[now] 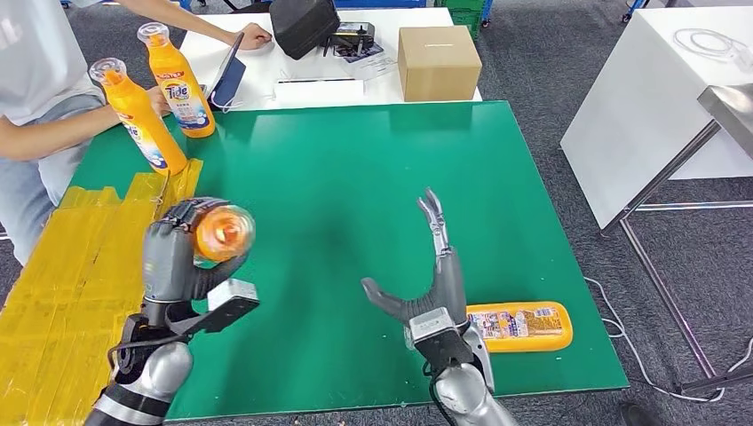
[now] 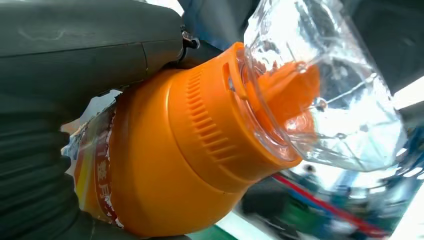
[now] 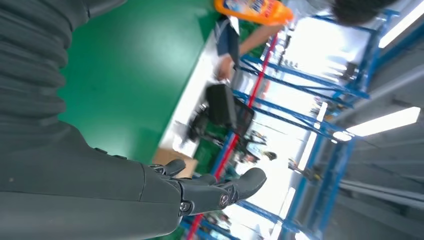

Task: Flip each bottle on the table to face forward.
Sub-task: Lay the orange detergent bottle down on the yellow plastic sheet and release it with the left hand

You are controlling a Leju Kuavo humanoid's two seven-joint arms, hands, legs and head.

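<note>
My left hand (image 1: 178, 253) grips an orange bottle (image 1: 222, 232) above the green table's left side, its clear cap pointing toward the camera. The left wrist view shows that bottle (image 2: 200, 150) close up, wrapped by my hand (image 2: 75, 60). My right hand (image 1: 426, 275) hovers open over the table's near middle, fingers extended, holding nothing; its fingers (image 3: 220, 192) are seen in the right wrist view. Another orange bottle (image 1: 519, 326) lies on its side by the near right edge, just right of my right arm. Two orange bottles stand at the far left, both upright (image 1: 180, 84).
A person (image 1: 35, 98) sits at the far left, reaching over the table (image 1: 355, 177). Yellow sheeting (image 1: 80, 266) covers the left edge. Behind stand a white table with a cardboard box (image 1: 438, 60), a black bag (image 1: 304, 25) and a tablet (image 1: 228, 75). A second white table (image 1: 648, 98) stands right.
</note>
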